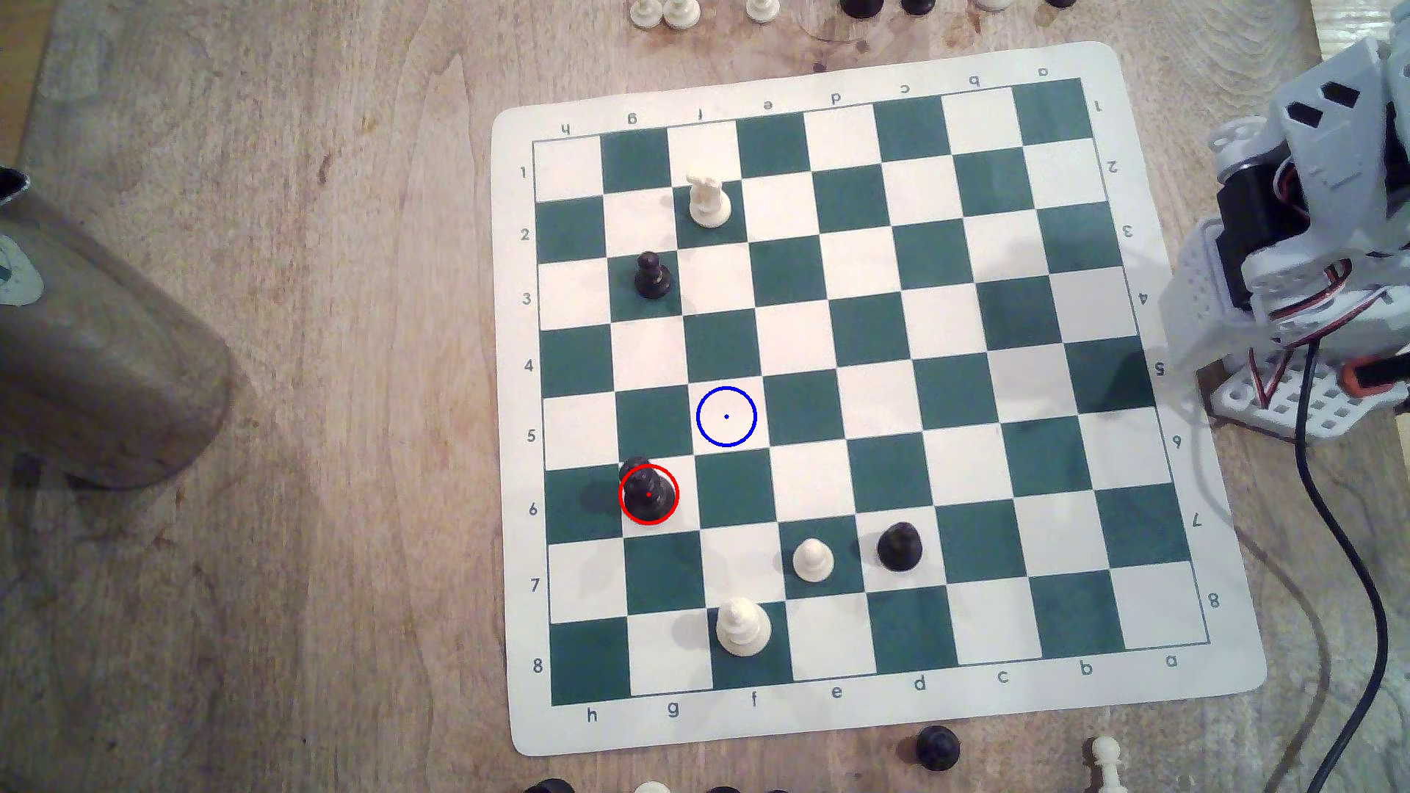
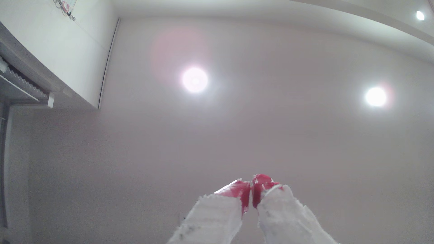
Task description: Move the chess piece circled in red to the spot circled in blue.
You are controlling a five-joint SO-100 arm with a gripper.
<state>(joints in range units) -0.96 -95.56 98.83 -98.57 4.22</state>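
The chess piece (image 1: 648,492), tall and glossy black, stands inside a red ring on a cream square near the board's edge at the exterior view's left. The spot (image 1: 725,416) is a cream square marked with a thin blue ring and a centre dot, one square diagonally away from the piece, and nothing stands on it. In the wrist view my gripper (image 2: 250,185) points up at the ceiling, its white fingers with red pads (image 2: 242,194) pressed together on nothing. The folded arm (image 1: 1312,229) sits off the board at the exterior view's right, far from the piece.
A black pawn (image 1: 652,274), a squat black piece (image 1: 899,546) and three white pieces (image 1: 709,200) (image 1: 812,560) (image 1: 742,627) stand on the green-and-cream board (image 1: 1190,686). Spare pieces (image 1: 937,747) lie off the board. A metal cylinder (image 1: 99,366) is at the left. A black cable (image 1: 1366,595) runs at the right.
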